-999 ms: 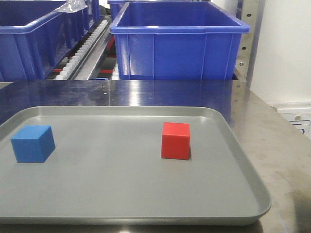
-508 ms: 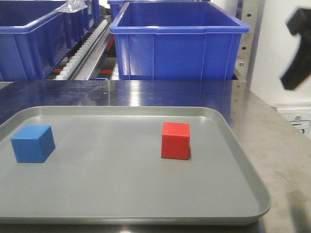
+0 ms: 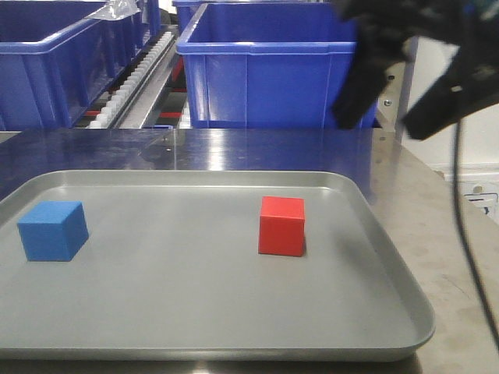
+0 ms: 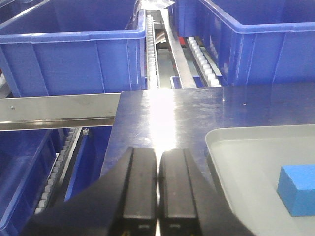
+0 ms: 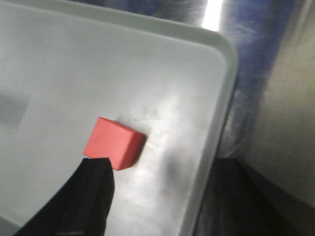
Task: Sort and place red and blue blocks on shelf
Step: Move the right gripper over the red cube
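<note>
The red block (image 3: 281, 226) sits right of centre on the grey tray (image 3: 195, 312), and the blue block (image 3: 53, 231) sits at its left. My right gripper (image 3: 401, 101) is open and empty, high above the tray's far right corner. In the right wrist view it (image 5: 165, 167) hangs above the tray with the red block (image 5: 114, 142) just beyond its left finger (image 5: 91, 196). My left gripper (image 4: 157, 152) is shut and empty over the steel surface, left of the tray (image 4: 246, 147) and the blue block (image 4: 298, 189). The shelf (image 4: 59, 110) stands behind.
Large blue bins (image 3: 281, 70) stand on the shelf's white roller tracks (image 3: 132, 86) behind the tray. A second bin (image 3: 47, 70) is at the left. The steel table edge and a white wall (image 3: 460, 148) are at the right. A black cable (image 3: 468, 234) hangs there.
My right gripper has come into the front view from the upper right and moved left over the tray's far right corner. The blocks have not moved.
</note>
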`<act>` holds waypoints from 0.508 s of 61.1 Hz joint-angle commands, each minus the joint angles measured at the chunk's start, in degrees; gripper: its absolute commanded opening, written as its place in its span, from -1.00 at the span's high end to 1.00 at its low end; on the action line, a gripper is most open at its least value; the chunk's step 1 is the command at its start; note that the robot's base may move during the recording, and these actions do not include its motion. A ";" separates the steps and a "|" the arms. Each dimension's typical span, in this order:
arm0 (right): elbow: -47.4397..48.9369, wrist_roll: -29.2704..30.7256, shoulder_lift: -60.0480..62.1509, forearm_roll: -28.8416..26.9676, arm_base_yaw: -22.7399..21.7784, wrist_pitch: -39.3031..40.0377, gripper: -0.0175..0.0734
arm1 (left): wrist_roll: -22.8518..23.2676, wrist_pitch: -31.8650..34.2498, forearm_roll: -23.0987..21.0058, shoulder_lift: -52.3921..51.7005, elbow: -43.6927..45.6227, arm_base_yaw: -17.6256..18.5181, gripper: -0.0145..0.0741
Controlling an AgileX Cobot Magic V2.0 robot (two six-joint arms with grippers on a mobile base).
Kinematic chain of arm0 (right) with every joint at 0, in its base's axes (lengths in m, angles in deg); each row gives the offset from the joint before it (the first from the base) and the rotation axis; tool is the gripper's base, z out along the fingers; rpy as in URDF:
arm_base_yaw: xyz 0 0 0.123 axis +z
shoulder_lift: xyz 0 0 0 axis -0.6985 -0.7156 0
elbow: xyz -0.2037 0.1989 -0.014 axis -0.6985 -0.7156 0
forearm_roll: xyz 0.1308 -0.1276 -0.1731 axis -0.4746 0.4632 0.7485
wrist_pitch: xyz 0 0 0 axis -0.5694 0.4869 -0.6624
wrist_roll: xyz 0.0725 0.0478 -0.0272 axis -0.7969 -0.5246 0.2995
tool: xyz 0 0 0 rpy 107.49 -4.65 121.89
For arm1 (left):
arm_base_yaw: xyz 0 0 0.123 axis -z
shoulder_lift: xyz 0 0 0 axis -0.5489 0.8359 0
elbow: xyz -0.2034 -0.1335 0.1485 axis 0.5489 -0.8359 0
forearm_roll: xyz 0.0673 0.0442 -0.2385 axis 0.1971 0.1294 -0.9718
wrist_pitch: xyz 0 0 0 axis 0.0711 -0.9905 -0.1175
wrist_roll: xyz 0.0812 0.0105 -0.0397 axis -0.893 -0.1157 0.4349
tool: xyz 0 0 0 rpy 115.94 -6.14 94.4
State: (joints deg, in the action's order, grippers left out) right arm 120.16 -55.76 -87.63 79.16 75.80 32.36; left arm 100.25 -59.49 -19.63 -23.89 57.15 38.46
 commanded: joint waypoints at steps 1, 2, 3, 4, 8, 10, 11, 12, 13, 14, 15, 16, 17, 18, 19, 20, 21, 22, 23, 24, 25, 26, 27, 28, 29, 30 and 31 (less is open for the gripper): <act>3.89 0.30 -1.17 -0.50 1.67 1.73 -0.57 | 0.03 5.05 0.11 -1.23 -2.42 -0.14 0.37; 4.36 0.30 -1.80 -0.50 2.05 1.52 -0.57 | 0.03 5.05 0.11 -1.23 -2.42 -0.14 0.37; 4.66 0.30 -2.14 -0.50 2.31 1.36 -0.57 | 0.03 5.05 0.11 -1.23 -2.42 -0.14 0.38; 5.10 0.30 -2.75 -0.50 2.66 1.19 -0.57 | 0.03 5.05 0.11 -1.23 -2.42 -0.14 0.38; 6.34 0.30 -4.29 -0.50 3.67 0.81 -0.57 | 0.03 5.05 0.11 -1.23 -2.42 -0.14 0.38; 7.12 0.30 -5.28 -0.51 4.38 0.57 -0.57 | 0.03 5.05 0.11 -1.23 -2.42 -0.14 0.38; 7.37 0.30 -5.60 -0.51 4.55 0.55 -0.57 | 0.03 5.05 0.11 -1.23 -2.42 -0.14 0.38; 7.74 0.30 -6.09 -0.51 4.70 0.46 -0.57 | 0.03 5.05 0.11 -1.23 -2.42 -0.14 0.38; 7.99 0.30 -6.38 -0.56 4.83 0.33 -0.57 | 0.03 5.05 0.11 -1.23 -2.42 -0.14 0.38; 8.26 0.30 -6.66 -0.63 4.97 0.27 -0.57 | 0.03 5.05 0.11 -1.23 -2.42 -0.14 0.38; 8.52 0.30 -6.97 -0.63 5.14 0.13 -0.57 | 0.03 5.05 0.11 -1.23 -2.42 -0.14 0.38; 8.83 0.30 -7.40 -0.63 5.33 0.06 -0.57 | 0.03 5.05 0.11 -1.23 -2.42 -0.14 0.38; 9.10 0.30 -7.62 -0.63 5.44 -0.05 -0.57 | 0.03 5.05 0.11 -1.23 -2.42 -0.14 0.38; 9.31 0.30 -7.87 -0.63 5.64 -0.20 -0.57 | 0.03 5.05 0.11 -1.23 -2.42 -0.14 0.38; 9.56 0.30 -8.16 -0.63 5.77 -0.27 -0.57 | 0.03 5.05 0.11 -1.23 -2.42 -0.14 0.37; 9.76 0.30 -8.44 -0.63 5.86 -0.42 -0.57 | 0.03 5.05 0.11 -1.23 -2.42 -0.14 0.37; 10.06 0.30 -8.69 -0.63 5.88 -0.39 -0.57 | 0.03 5.05 0.11 -1.23 -2.42 -0.14 0.38; 10.25 0.30 -8.92 -0.63 5.97 -0.51 -0.57 | 0.03 5.05 0.11 -1.23 -2.42 -0.14 0.38; 10.51 0.30 -9.29 -0.63 6.15 -0.64 -0.57 | 0.03 5.05 0.11 -1.23 -2.42 -0.14 0.37; 10.69 0.30 -9.49 -0.63 6.23 -0.78 -0.56 | 0.03 5.05 0.11 -1.23 -2.42 -0.14 0.38; 10.84 0.30 -9.70 -0.63 6.32 -0.86 -0.56 | 0.03 5.05 0.11 -1.23 -2.42 -0.14 0.37; 10.96 0.30 -9.83 -0.63 6.33 -0.98 -0.55 | 0.03 5.05 0.11 -1.23 -2.42 -0.14 0.37; 11.07 0.30 -10.02 -0.63 6.38 -1.07 -0.55 | 0.03 5.05 0.11 -1.23 -2.42 -0.14 0.38; 11.17 0.30 -10.26 -0.63 6.38 -1.28 -0.54 | 0.03 5.05 0.11 -1.23 -2.42 -0.14 0.37; 11.30 0.30 -10.44 -0.63 6.43 -1.46 -0.54 | 0.03 5.05 0.11 -1.23 -2.42 -0.14 0.37; 11.45 0.30 -10.75 -0.63 6.43 -1.73 -0.53 | 0.03 5.05 0.11 -1.23 -2.42 -0.14 0.38; 11.59 0.30 -10.97 -0.63 6.43 -1.90 -0.52 | 0.03 5.05 0.11 -1.23 -2.42 -0.14 0.37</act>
State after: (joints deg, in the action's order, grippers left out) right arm 129.14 -55.76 -99.83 78.94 82.06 29.65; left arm 100.25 -59.49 -19.63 -23.89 57.15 38.46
